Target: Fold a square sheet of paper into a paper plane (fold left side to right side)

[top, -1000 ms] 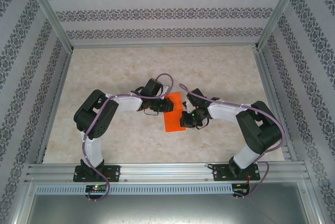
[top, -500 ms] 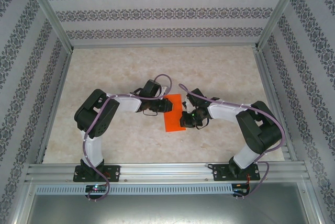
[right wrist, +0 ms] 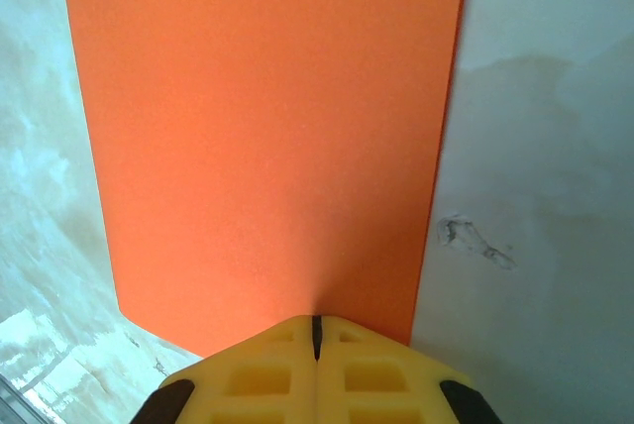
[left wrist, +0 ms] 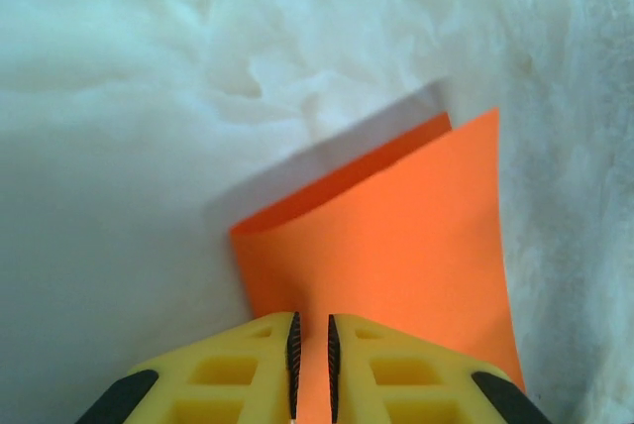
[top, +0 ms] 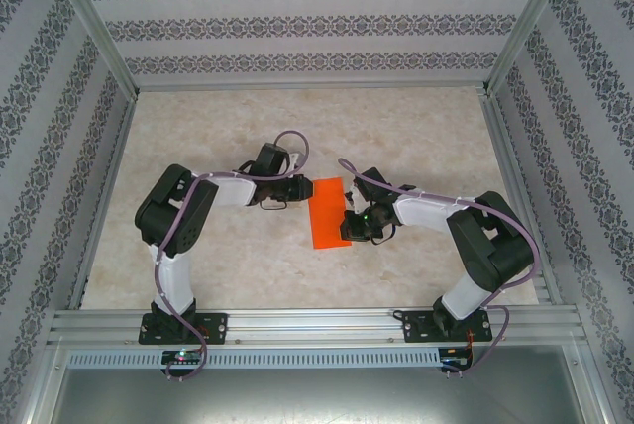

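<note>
Orange-red paper (top: 330,212) lies near the middle of the pale marbled table (top: 426,127), between the two arms. It is the square sheet of paper, and it now shows as a narrow upright rectangle with one half folded over the other.

In the left wrist view the top layer does not sit flat. It lifts a little at the far end, so a strip of the layer beneath and a soft shadow show there.

The left gripper (left wrist: 312,323) sits at the sheet's left edge. Its yellow fingers (left wrist: 233,365) stand a narrow slit apart, with orange visible through the slit. Whether they touch the paper cannot be told.

The right gripper (right wrist: 317,323) sits at the sheet's right edge with its fingertips shut tight together and nothing between them. It is probably pressing down as an anchor.

The sheet looks very light and thin, limp rather than stiff, and easy to crumple or tear. It would likely slide on the smooth table unless one side is pinned.

A good hold would be a shallow pinch at a free edge or corner, taking a single layer — never the middle. The fold needs firm strokes along its line, since the springy top layer seems ready to open again.
</note>
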You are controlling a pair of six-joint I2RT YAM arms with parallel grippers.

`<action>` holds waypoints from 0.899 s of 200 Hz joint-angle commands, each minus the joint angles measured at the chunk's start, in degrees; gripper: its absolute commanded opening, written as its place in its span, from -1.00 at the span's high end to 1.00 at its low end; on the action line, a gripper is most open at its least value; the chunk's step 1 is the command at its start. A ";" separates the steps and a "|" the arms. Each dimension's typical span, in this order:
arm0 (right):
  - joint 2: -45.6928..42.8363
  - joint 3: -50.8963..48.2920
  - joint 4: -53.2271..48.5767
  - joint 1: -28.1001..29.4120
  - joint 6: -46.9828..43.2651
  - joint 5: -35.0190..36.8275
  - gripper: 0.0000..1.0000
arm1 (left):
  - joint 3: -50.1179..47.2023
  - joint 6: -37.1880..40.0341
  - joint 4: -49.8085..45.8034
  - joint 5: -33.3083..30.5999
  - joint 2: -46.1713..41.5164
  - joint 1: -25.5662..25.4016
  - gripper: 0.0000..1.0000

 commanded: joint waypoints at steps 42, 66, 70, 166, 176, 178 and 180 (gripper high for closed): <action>1.68 -2.89 -5.38 -0.22 -0.46 4.79 0.98 | 3.81 1.37 0.29 -3.58 2.74 4.62 0.61; 1.73 -2.70 -5.45 -0.13 -0.44 4.83 0.98 | 2.59 0.71 0.92 -1.56 -0.19 4.40 0.61; 1.76 -2.70 -5.40 -0.16 -0.43 4.87 0.98 | 2.20 0.61 1.14 -1.30 -0.96 4.30 0.61; 2.15 -2.51 -5.02 -0.10 0.01 4.69 0.97 | 4.08 -0.88 2.71 3.56 0.00 -1.42 0.61; 2.15 -2.35 -5.03 -0.13 0.00 4.62 0.98 | 4.61 -0.98 3.03 4.32 1.00 -1.40 0.61; 2.20 -2.35 -5.03 -0.13 -0.03 4.66 0.97 | 4.79 -0.98 3.05 4.39 1.16 -1.41 0.61; 2.16 -2.35 -5.03 -0.13 0.02 4.69 0.98 | 4.88 -0.98 3.05 4.40 1.33 -1.39 0.61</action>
